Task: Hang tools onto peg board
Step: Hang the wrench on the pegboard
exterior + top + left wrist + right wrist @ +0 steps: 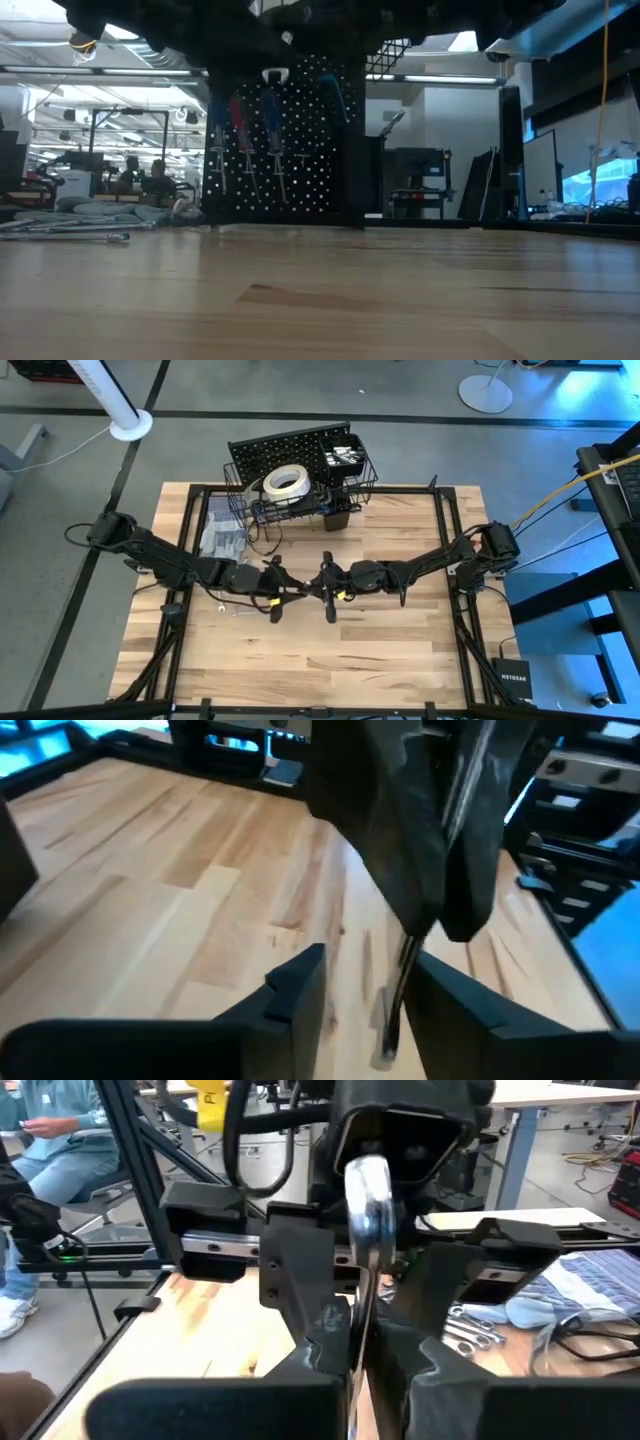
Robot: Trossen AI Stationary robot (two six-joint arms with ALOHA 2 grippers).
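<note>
1. Wrench (366, 1230) handover is the step in hand, as I judge it. High view: both arms meet over the middle of the table (400, 650), the left gripper (272, 588) and right gripper (328, 585) facing each other, close together. The peg board (290, 450) stands at the far edge, well apart from them, with a white tape roll (285, 481) in its wire basket (365, 475). More tools (222, 540) lie on the table's left side.

2. Low view: neither gripper's tips show. Red- and blue-handled screwdrivers (255, 130) already hang on the peg board, and loose wrenches (70, 232) lie at the left.

3. Left wrist view: the left gripper's fingers (300, 990) stand partly open on either side of a thin metal shank that hangs from the right gripper above; whether they touch it I cannot tell.

4. Right wrist view: the right gripper's fingers (320, 1330) are closed on the silver wrench, its ring end standing up between them toward the left gripper just beyond.

5. Next, I judge, the left gripper must close firmly as the right lets go, then carry the wrench to a peg.
</note>
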